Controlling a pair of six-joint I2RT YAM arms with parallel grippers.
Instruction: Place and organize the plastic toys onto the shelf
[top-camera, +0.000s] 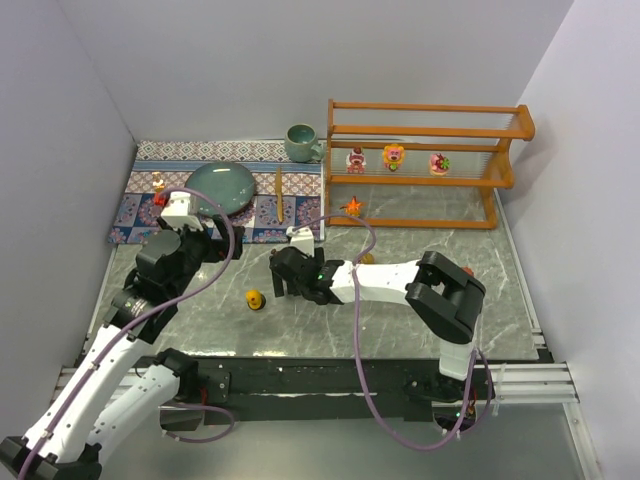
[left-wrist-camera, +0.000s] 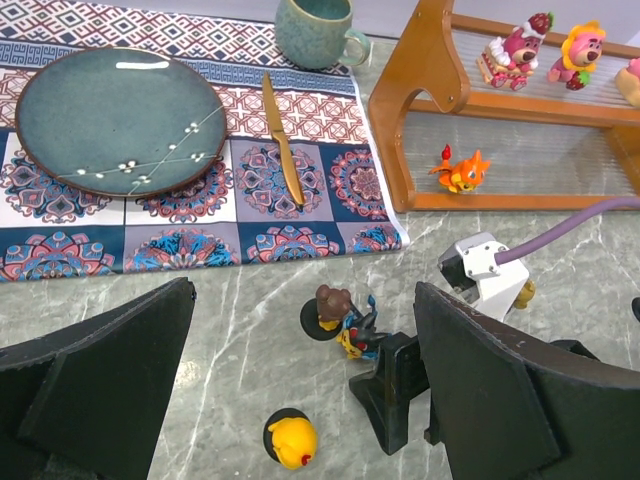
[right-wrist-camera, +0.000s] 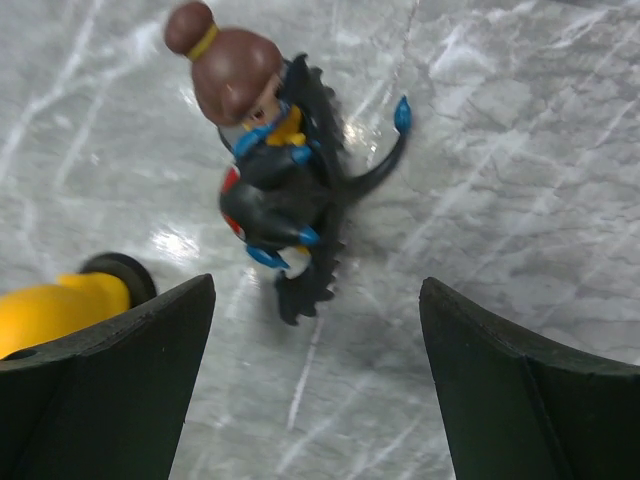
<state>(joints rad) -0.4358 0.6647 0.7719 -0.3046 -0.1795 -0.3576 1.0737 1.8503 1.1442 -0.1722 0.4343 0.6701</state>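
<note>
The wooden shelf (top-camera: 430, 106) stands at the back right. Three plastic toys sit on its middle tier: a pink bear (top-camera: 355, 160), a yellow-maned bear (top-camera: 394, 156) and a third figure (top-camera: 439, 163). An orange spiky creature (top-camera: 352, 206) is on the bottom tier. My right gripper (right-wrist-camera: 315, 300) is open just short of a dark spiky creature (right-wrist-camera: 285, 200) lying against a brown-headed figure (right-wrist-camera: 235, 70). A yellow figure (left-wrist-camera: 292, 440) stands to their left on the table. My left gripper (left-wrist-camera: 305, 290) hovers open and empty above that group.
A patterned mat (top-camera: 140, 215) at the back left carries a teal plate (top-camera: 220, 186), a wooden knife (top-camera: 279, 192) and small toys (top-camera: 158, 182) at its left edge. A teal mug (top-camera: 300, 142) stands beside the shelf. Another small toy (top-camera: 467, 271) lies by the right arm's elbow.
</note>
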